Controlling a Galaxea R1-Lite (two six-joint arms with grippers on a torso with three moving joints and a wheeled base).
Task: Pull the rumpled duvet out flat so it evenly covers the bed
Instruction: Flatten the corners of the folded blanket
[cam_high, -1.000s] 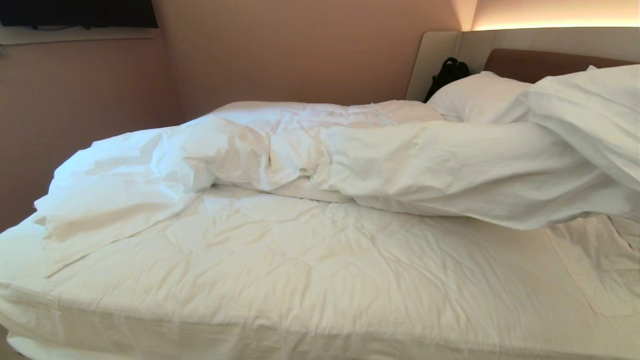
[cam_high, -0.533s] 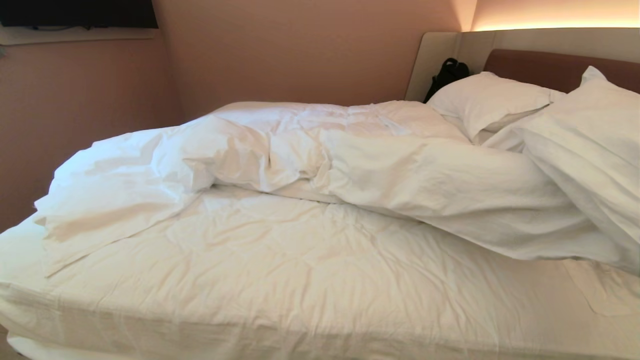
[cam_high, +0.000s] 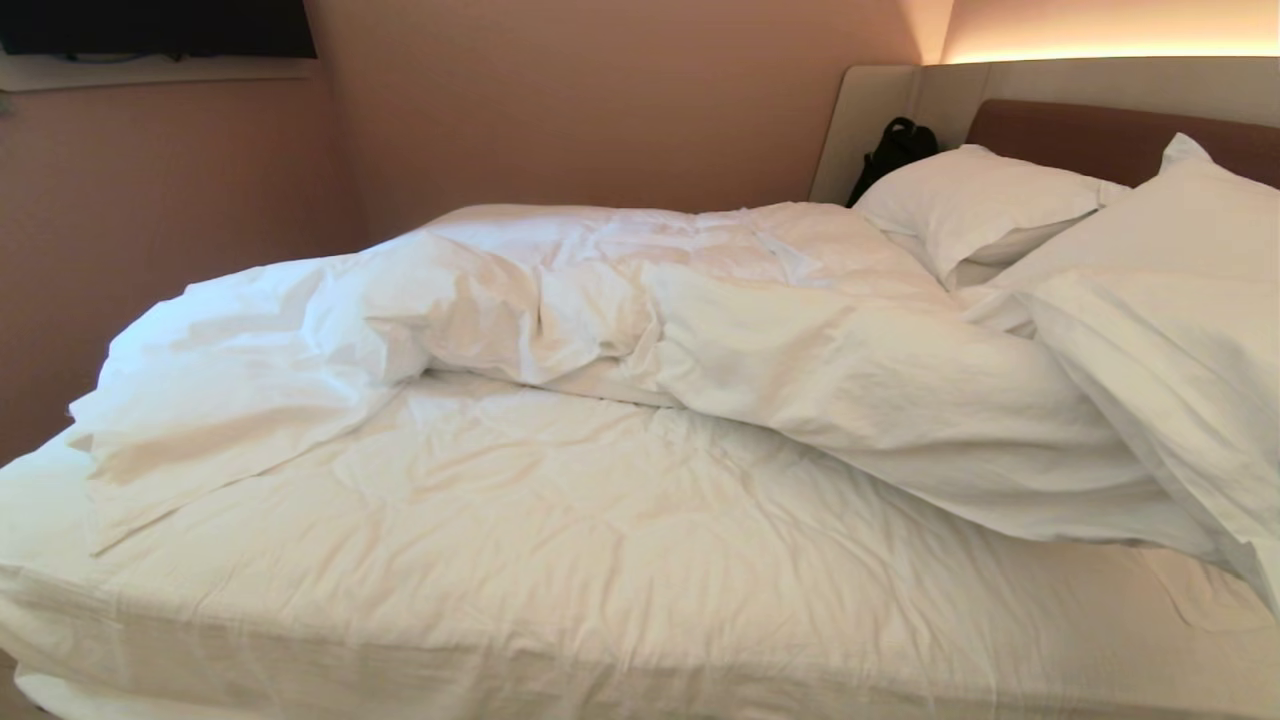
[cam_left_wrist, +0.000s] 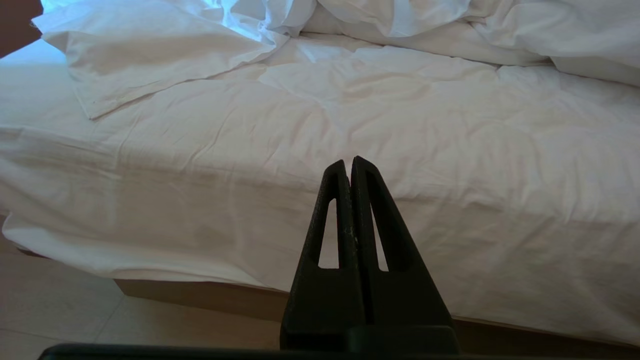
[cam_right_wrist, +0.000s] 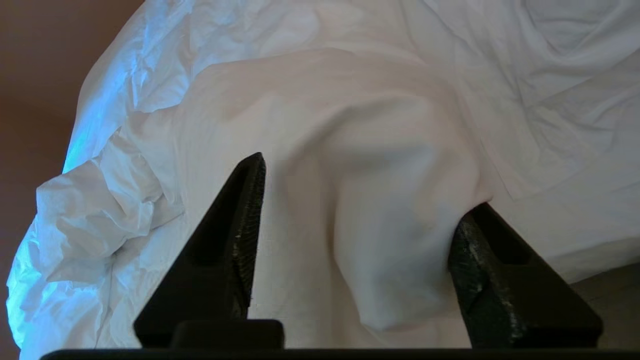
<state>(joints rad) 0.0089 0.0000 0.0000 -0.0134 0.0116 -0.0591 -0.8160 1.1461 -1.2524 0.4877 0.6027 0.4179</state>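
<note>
- The duvet (cam_high: 620, 300) lies bunched in a long ridge across the far half of the bed (cam_high: 600, 640), from the far left corner towards the pillows (cam_high: 975, 205) at the headboard (cam_high: 1100, 130).
- Nearer the robot, a broad stretch of flatter white bedding is uncovered, lightly wrinkled and hanging over the near edge.
- On the right, a thick fold of the duvet slopes down towards the near right corner; its end runs out of the head view.
- The right hand (cam_right_wrist: 350, 240) is just above that fold. Its jaws stand wide, with a hump of white fabric bulging between them; one finger (cam_right_wrist: 480, 235) touches the cloth, the other stands clear, so nothing looks gripped.
- The left hand (cam_left_wrist: 348, 167) hangs beside the near edge of the bed, apart from the bedding, its fingers pressed together and holding nothing.
- Progress, as I judge it: early to middle. The right side looks partly drawn towards the near edge, but the middle and left are heaped and folded back.
- Left to do, by my reading: take hold of the duvet's edge along the middle and left, draw it towards the near side, and smooth the ridge until the cover lies evenly.
- A dark bag (cam_high: 893, 150) sits beside the headboard, well clear of the work.
</note>
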